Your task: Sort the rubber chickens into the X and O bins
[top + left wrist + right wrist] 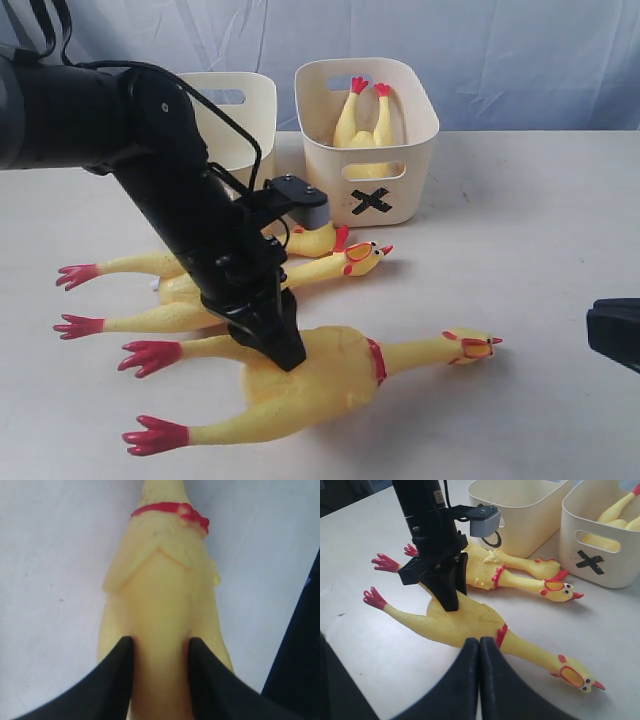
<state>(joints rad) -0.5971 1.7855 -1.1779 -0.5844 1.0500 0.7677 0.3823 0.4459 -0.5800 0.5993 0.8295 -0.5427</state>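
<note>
A long yellow rubber chicken [340,375] lies at the front, head to the right. My left gripper [285,355] comes down on its body, and in the left wrist view the two black fingers [122,660] press against either side of the belly [160,595]. A second long chicken [330,268] lies behind it, with another yellow piece [318,240] just beyond. The X bin [410,175] holds a chicken body [365,125] with its red feet up. The other cream bin [250,110] stands to its left, its mark hidden by my arm. My right gripper [479,641] is shut and empty.
The left arm [190,200] crosses in front of the unmarked bin and over the second chicken's legs. My right gripper [615,332] shows as a dark shape at the right edge. Bare tabletop [530,230] spreads to the right of the X bin.
</note>
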